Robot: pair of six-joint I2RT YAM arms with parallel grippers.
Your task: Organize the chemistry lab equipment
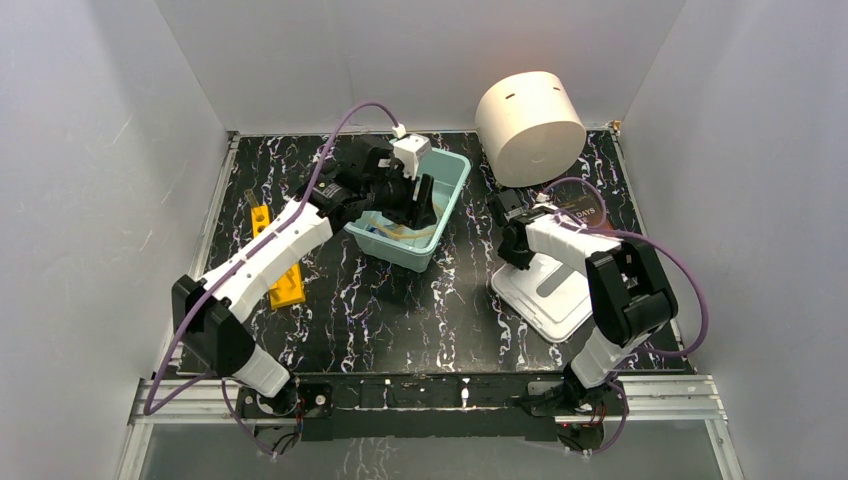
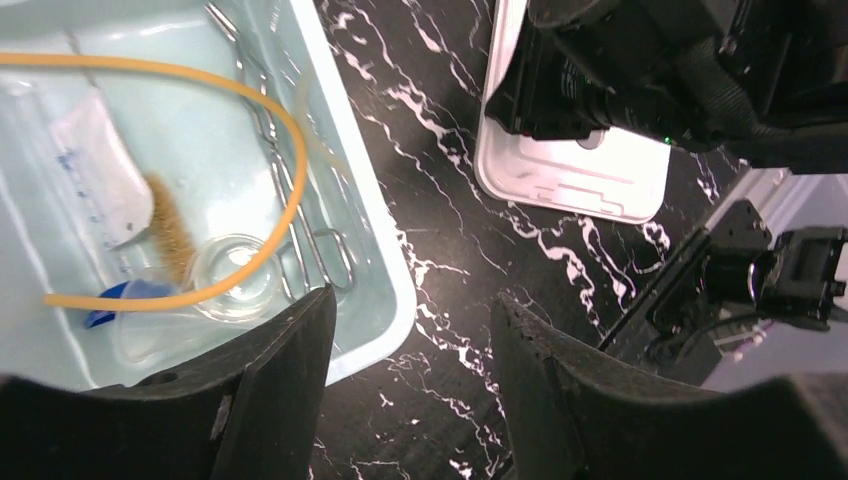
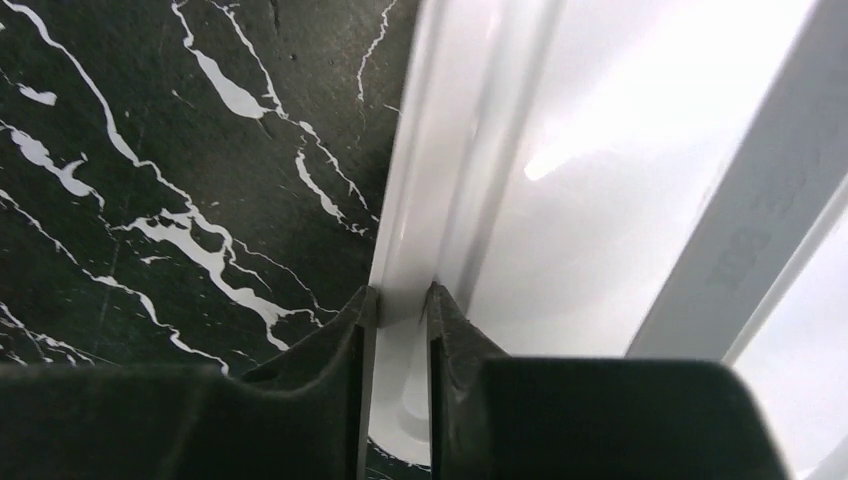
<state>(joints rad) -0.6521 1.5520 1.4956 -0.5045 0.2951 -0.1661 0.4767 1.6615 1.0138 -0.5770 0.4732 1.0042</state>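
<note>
A teal bin (image 1: 450, 185) stands at the table's middle back. In the left wrist view the bin (image 2: 350, 130) holds amber rubber tubing (image 2: 290, 190), a brush (image 2: 172, 235), a tiny glass beaker (image 2: 235, 280), a blue-capped clear tube (image 2: 120, 300), a clear flat packet (image 2: 95, 170) and a wire clamp (image 2: 300, 230). I cannot make out the funnel. My left gripper (image 1: 420, 200) (image 2: 412, 300) is open and empty above the bin's right corner. My right gripper (image 1: 508, 212) (image 3: 400, 292) is shut on the rim of a white lid (image 1: 545, 295) (image 3: 560, 170) lying on the table.
A big cream cylinder (image 1: 530, 125) lies at the back right. A dark book (image 1: 582, 215) shows behind the right arm. A yellow block (image 1: 287, 285) and a thin yellow piece (image 1: 260, 215) lie at the left. White walls surround the table.
</note>
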